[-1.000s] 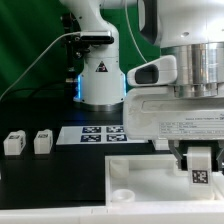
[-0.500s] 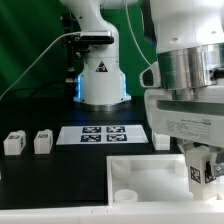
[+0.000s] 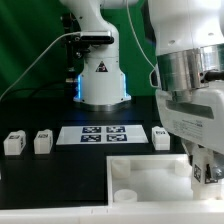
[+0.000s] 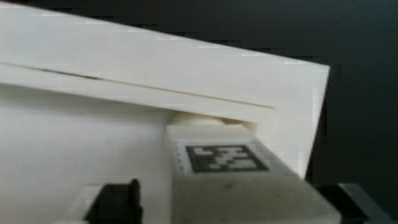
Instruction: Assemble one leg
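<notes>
Far on the exterior view's left, two small white legs sit side by side on the black table [image 3: 60,175]; the first spare leg [image 3: 14,143] is nearest the edge, and the second spare leg [image 3: 42,142] is just beside it, not touching it; each has a little dark mark on its top and right side. Next along, the marker board [image 3: 101,133] lies flat with its black-and-white squares; behind it stands my round white base [image 3: 101,85] with a warning triangle on it. A third spare leg [image 3: 161,137] stands just past the board's right end, close under my big arm. In front of all that lies the big white tray [image 3: 150,172]; it has a round socket [image 3: 125,194] at its near left corner. Over the tray's right side hangs my claw [image 3: 204,176]; my big white arm blocks much of the view there.

From my wrist camera I see the leg [image 4: 221,158] I am working with; its checkered tag faces the camera; its far end touches the raised edge of the tray [image 4: 143,70]. My two dark fingers [image 4: 118,203] stand on either side of it, one on each side; the left one stands clear of the leg, so I am not holding it.
</notes>
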`<state>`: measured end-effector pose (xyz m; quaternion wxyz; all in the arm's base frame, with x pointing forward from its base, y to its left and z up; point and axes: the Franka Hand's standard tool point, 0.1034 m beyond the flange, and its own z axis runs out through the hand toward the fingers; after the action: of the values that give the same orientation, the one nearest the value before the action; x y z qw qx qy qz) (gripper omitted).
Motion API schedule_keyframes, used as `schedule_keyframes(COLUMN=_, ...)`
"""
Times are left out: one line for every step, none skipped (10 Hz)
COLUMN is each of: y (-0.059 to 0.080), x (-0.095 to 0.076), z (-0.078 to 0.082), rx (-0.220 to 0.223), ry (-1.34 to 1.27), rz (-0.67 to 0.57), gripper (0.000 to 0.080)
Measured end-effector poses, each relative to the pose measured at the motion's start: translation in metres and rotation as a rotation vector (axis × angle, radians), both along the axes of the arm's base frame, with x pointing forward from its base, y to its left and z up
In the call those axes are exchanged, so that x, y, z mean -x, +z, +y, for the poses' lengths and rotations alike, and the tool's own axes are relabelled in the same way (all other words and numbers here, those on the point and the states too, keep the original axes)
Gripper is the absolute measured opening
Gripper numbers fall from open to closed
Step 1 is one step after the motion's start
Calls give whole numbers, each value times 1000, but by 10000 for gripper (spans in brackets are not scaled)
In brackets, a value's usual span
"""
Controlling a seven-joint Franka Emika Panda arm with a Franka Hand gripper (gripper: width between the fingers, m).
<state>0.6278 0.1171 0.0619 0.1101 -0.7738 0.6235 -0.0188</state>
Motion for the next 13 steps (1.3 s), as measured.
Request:
schedule_keyframes(y=0, x=0, z=0, rx=0, ry=3, rz=0, gripper=574)
schedule_keyframes(y=1, x=0, z=2, rx=21, ry=128, rz=-19, gripper=574)
schedule_keyframes(y=2, x=-1, z=4, rx=53, ry=301, rz=-48, gripper=634)
schedule_keyframes(y=4, x=-1, z=8, rx=94, ry=462, rz=-68, gripper=645)
schedule_keyframes(y=3, x=-1, z=6, rx=106, ry=523, rz=-76, gripper=645)
schedule_keyframes(y=2, x=-1, z=4, rx=129, ry=646, rz=-92, gripper=648)
schedule_keyframes(y=2, x=-1, z=4, rx=150, ry=747, rz=-104, gripper=648)
schedule_keyframes(y=2, x=1, z=6, rx=176, ry=866, rz=-88, gripper=648)
schedule_keyframes(y=5, x=-1, z=9, rx=224, ry=1028, rz=-64, gripper=648)
schedule_keyframes(y=8, x=-6, z=9, rx=277, ry=1224, rz=-70, gripper=648)
schedule_keyframes(y=9, x=-7, z=8, rx=289, ry=1288, rz=-77, gripper=648)
schedule_keyframes(y=8, x=-6, z=9, rx=274, ry=1209, rz=-71, gripper=563)
schedule_keyframes(y=8, x=-6, z=9, rx=271, ry=1184, rz=-68, gripper=428)
